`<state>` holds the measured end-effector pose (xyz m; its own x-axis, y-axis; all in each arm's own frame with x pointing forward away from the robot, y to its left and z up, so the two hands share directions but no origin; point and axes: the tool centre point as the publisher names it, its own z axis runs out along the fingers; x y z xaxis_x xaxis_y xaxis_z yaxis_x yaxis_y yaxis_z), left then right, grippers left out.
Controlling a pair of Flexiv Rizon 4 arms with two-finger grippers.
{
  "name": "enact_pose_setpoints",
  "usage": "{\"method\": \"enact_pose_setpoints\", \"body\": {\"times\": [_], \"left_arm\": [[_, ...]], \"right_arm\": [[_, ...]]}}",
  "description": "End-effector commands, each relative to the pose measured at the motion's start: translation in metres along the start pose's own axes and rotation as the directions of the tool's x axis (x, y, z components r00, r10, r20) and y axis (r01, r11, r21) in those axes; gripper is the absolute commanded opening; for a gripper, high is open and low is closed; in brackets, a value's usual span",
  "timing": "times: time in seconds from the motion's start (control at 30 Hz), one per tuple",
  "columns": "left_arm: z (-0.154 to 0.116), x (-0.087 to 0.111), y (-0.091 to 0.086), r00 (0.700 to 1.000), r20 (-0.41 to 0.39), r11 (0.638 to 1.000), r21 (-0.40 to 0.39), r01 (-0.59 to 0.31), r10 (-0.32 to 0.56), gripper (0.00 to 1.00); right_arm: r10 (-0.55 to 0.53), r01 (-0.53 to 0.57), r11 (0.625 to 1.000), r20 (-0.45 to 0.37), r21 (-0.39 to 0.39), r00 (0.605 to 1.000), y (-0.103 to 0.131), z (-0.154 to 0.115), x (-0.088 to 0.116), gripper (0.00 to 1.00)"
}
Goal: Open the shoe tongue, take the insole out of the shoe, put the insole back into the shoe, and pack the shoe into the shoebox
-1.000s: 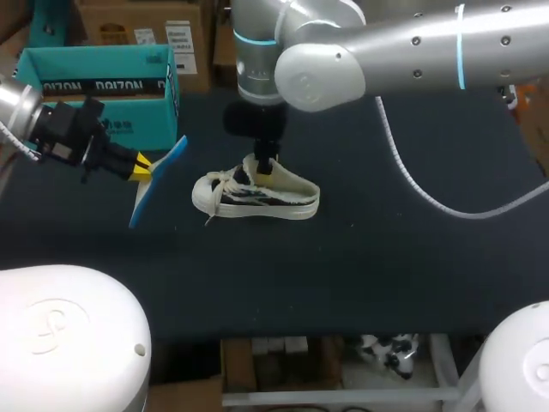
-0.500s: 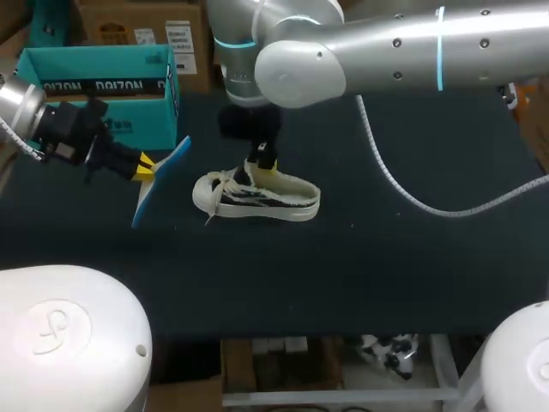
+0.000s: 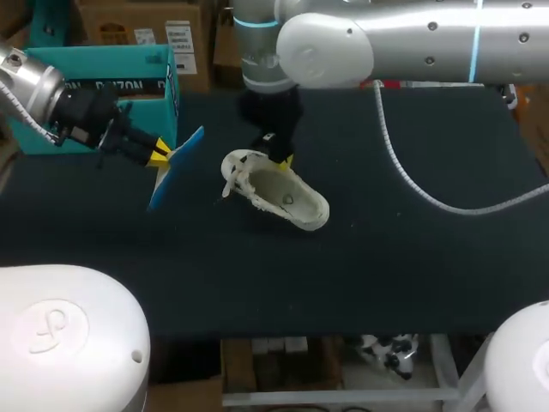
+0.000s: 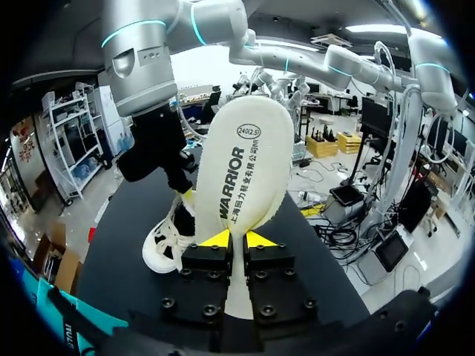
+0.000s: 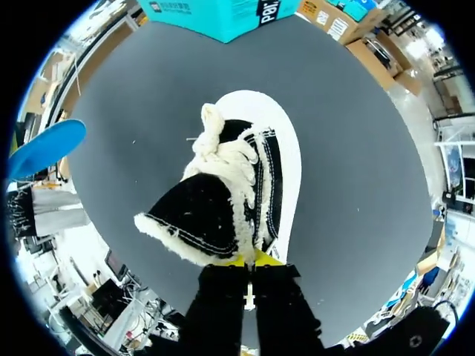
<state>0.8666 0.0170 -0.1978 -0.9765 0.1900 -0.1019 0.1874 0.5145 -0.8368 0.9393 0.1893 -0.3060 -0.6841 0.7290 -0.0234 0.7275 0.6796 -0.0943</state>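
The shoe [image 3: 279,196], black with white laces and a white sole, is tipped so its opening faces up in the head view, toe pointing left and back. My right gripper [image 3: 278,159] is shut on the shoe's collar edge [image 5: 251,252], behind the laces [image 5: 223,159]. My left gripper [image 3: 159,154] is shut on the insole [image 3: 177,166], cream on top and blue underneath [image 4: 245,170], and holds it upright in the air left of the shoe [image 4: 169,239]. The insole [image 5: 43,147] also shows left of the shoe in the right wrist view.
The open teal shoebox [image 3: 103,67] stands at the table's back left, just behind my left gripper; the shoebox [image 5: 223,10] lies ahead of the shoe's toe. Brown cartons stand beyond the table's back edge. A grey cable [image 3: 412,184] hangs from my right arm over the table.
My right gripper closed on the shoe's collar and tipped and turned the shoe, which stood upright before. My left arm carried the insole a little right and back.
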Motion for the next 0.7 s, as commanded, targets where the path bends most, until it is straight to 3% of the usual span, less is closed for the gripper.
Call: {"method": "enact_pose_setpoints", "body": {"times": [0.03, 0.2, 0.4, 0.7], "left_arm": [[0.01, -0.023, -0.007, 0.992, -0.12, 1.0, 0.006, -0.03, 0.03, 0.0], [0.019, -0.035, -0.02, 0.982, -0.171, 0.997, 0.006, -0.074, 0.074, 0.0], [0.023, -0.05, -0.025, 0.967, -0.231, 0.994, 0.028, -0.108, 0.112, 0.0], [0.029, -0.06, -0.018, 0.954, -0.272, 0.992, 0.044, -0.119, 0.127, 0.0]], "right_arm": [[0.123, -0.126, 0.984, -0.031, -0.127, 0.992, -0.029, -0.002, 0.004, 0.0], [0.247, -0.258, 0.949, -0.08, -0.181, 0.966, -0.04, 0.0, 0.011, 0.0], [0.347, -0.366, 0.904, -0.123, -0.221, 0.93, -0.037, 0.001, 0.019, 0.0], [0.374, -0.407, 0.884, -0.171, -0.231, 0.911, -0.036, 0.022, 0.012, 0.0]]}}
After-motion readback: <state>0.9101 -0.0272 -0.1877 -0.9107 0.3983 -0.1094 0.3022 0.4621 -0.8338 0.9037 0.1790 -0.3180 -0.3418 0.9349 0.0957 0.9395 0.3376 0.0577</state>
